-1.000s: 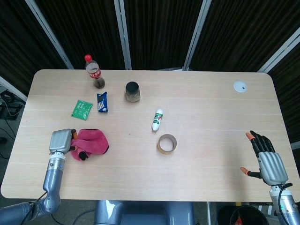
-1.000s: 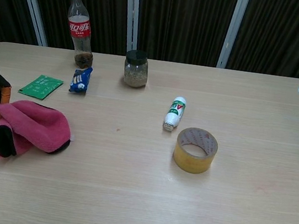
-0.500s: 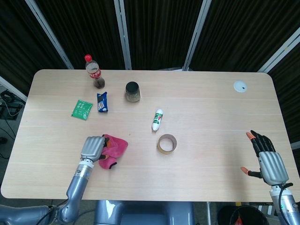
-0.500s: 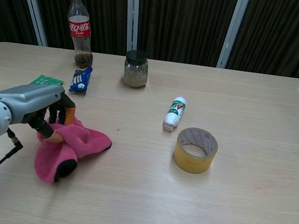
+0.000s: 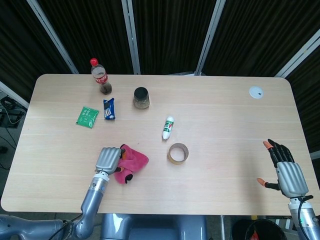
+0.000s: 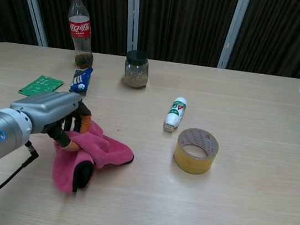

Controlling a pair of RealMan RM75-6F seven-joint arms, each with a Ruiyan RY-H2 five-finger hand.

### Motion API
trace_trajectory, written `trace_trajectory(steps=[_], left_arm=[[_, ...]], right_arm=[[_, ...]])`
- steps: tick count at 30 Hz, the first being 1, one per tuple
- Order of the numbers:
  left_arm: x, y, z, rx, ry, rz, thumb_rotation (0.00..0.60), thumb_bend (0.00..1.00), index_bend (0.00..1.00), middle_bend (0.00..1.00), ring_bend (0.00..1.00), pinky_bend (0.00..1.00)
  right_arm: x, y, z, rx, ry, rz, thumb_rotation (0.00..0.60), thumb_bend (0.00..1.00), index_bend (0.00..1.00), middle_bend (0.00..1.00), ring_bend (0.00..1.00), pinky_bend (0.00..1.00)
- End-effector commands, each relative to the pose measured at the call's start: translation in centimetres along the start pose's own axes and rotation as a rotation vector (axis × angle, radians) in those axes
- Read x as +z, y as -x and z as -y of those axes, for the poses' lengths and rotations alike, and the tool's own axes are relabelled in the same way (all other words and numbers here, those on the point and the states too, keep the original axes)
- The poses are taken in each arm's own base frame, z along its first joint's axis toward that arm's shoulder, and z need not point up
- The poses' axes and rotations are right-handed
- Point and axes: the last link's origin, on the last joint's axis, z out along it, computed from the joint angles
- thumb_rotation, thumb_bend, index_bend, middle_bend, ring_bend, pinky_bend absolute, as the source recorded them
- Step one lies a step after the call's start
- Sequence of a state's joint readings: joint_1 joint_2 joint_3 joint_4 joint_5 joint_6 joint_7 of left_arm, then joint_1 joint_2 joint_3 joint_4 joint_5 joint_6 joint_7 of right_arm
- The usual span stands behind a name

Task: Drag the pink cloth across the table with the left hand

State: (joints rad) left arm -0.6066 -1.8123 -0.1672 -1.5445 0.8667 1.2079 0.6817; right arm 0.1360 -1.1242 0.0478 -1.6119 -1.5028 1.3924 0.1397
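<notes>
Dark curtains back the wooden bench (image 5: 225, 125). Near its front edge, the left hand (image 5: 108, 159) has its fingers (image 6: 75, 126) curled onto the bunched pink cloth (image 6: 97, 151), so the drag looks underway. Next it should probably slide on toward the tape roll (image 6: 195, 150); the right hand (image 5: 286, 172) idles, its fingers spread.

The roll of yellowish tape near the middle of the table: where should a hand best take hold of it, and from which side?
Probably from above, pinching the wall of the yellowish tape roll through its open centre: it lies flat, hole upward, nothing touching it.
</notes>
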Motion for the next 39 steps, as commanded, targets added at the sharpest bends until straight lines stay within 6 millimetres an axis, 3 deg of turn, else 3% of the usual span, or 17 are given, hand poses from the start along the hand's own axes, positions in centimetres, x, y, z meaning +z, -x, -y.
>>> trace_trajectory(steps=[1, 6, 13, 22, 29, 34, 37, 39], left_arm=[[0.4, -0.7, 2.7, 0.027, -0.054, -0.014, 0.6, 0.62, 0.84, 0.57, 0.49, 0.56], [0.7, -2.1, 6.3, 0.061, -0.108, -0.045, 0.6, 0.62, 0.84, 0.57, 0.49, 0.56], [0.4, -4.3, 13.2, 0.079, -0.24, -0.078, 0.6, 0.62, 0.84, 0.57, 0.49, 0.56], [-0.3, -7.2, 17.2, -0.007, -0.311, -0.147, 0.6, 0.61, 0.83, 0.56, 0.48, 0.56], [-1.1, -8.3, 18.1, -0.055, -0.285, -0.171, 0.6, 0.6, 0.79, 0.5, 0.45, 0.54], [-1.2, -8.1, 17.9, -0.067, -0.256, -0.151, 0.6, 0.53, 0.65, 0.36, 0.32, 0.48], [-1.2, -8.0, 17.6, -0.035, -0.239, -0.135, 0.6, 0.38, 0.45, 0.11, 0.09, 0.3], [-1.1, -8.0, 17.3, -0.027, -0.225, -0.139, 0.6, 0.29, 0.31, 0.01, 0.0, 0.22]], right_arm=[[-0.1, 0.0, 0.1, -0.005, -0.005, -0.001, 0.6, 0.0, 0.0, 0.0, 0.0, 0.0], [-0.1, 0.0, 0.0, -0.006, -0.002, 0.0, 0.6, 0.0, 0.0, 0.0, 0.0, 0.0], [-0.1, 0.1, 0.0, -0.007, -0.001, 0.006, 0.6, 0.0, 0.0, 0.0, 0.0, 0.0], [-0.1, 0.1, 0.0, -0.013, -0.001, 0.004, 0.6, 0.0, 0.0, 0.0, 0.0, 0.0], [-0.1, 0.1, 0.1, -0.017, -0.002, 0.004, 0.6, 0.0, 0.0, 0.0, 0.0, 0.0], [-0.1, 0.2, 0.1, -0.018, 0.0, 0.005, 0.6, 0.0, 0.0, 0.0, 0.0, 0.0], [-0.1, 0.2, 0.1, -0.018, 0.0, 0.004, 0.6, 0.0, 0.0, 0.0, 0.0, 0.0], [-0.1, 0.2, 0.1, -0.018, 0.0, 0.004, 0.6, 0.0, 0.0, 0.0, 0.0, 0.0]])
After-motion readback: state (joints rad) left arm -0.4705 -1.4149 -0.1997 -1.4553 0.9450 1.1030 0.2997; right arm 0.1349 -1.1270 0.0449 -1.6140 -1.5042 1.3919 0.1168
